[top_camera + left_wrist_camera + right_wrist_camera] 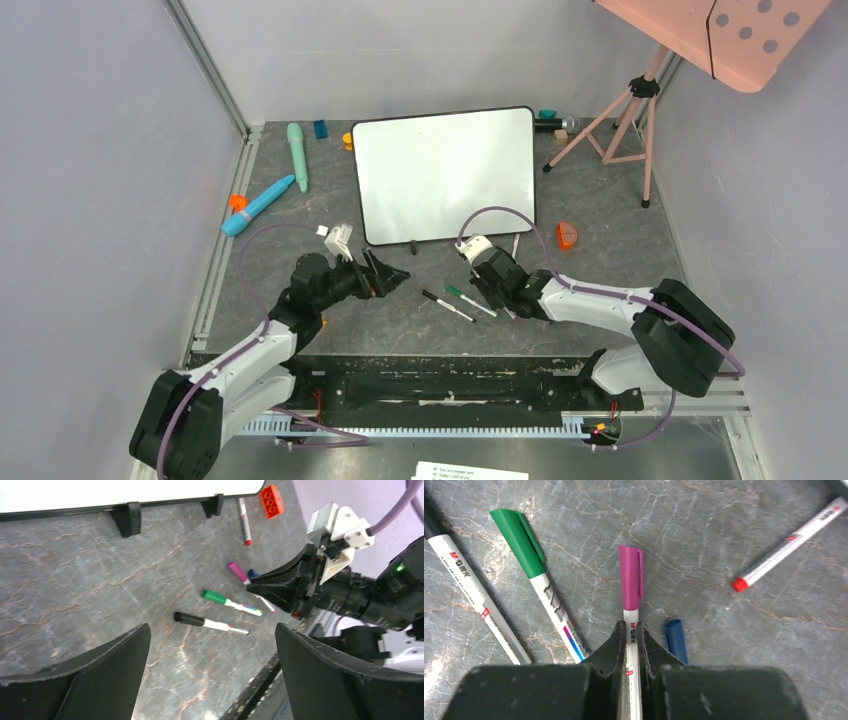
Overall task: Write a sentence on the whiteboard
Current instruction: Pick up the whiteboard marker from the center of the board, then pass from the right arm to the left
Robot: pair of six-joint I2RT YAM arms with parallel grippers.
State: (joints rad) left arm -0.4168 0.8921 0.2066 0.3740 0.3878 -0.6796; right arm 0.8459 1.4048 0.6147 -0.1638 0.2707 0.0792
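The whiteboard stands propped at the back of the table, its white face bare; no sentence shows on it. My right gripper is down at the table surface, shut on the white barrel of a magenta-capped marker, cap pointing away from the jaws. In the top view this gripper sits just in front of the board's right corner. My left gripper hovers open above bare table, nothing between its fingers, left of the markers.
A green-capped marker, a black-capped marker, a red-tipped marker and a loose blue cap lie around the right gripper. An orange brick, two teal tools and a tripod ring the board.
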